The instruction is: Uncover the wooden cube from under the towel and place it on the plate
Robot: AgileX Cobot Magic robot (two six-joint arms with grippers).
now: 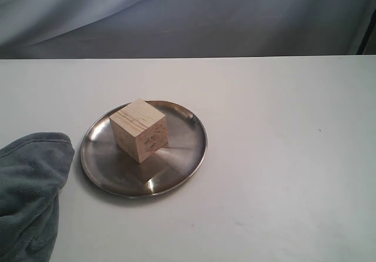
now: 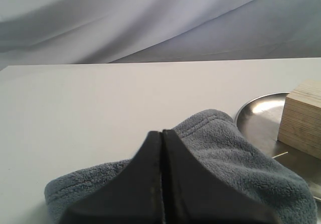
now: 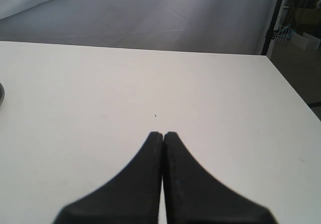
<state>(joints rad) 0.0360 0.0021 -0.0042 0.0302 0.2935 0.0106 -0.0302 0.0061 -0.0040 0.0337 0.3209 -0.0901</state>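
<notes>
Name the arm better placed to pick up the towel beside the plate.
Left. The left gripper, shut, is at the towel; the right gripper, also shut, is over bare table beyond the plate.

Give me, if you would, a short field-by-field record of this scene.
wooden cube: uncovered, resting on the plate
plate: on the table, holds only the cube
towel: bunched on the table beside the plate, clear of the cube
left gripper: shut, holding nothing, above the towel
right gripper: shut, holding nothing, over bare table
task state: cube appears placed
</notes>
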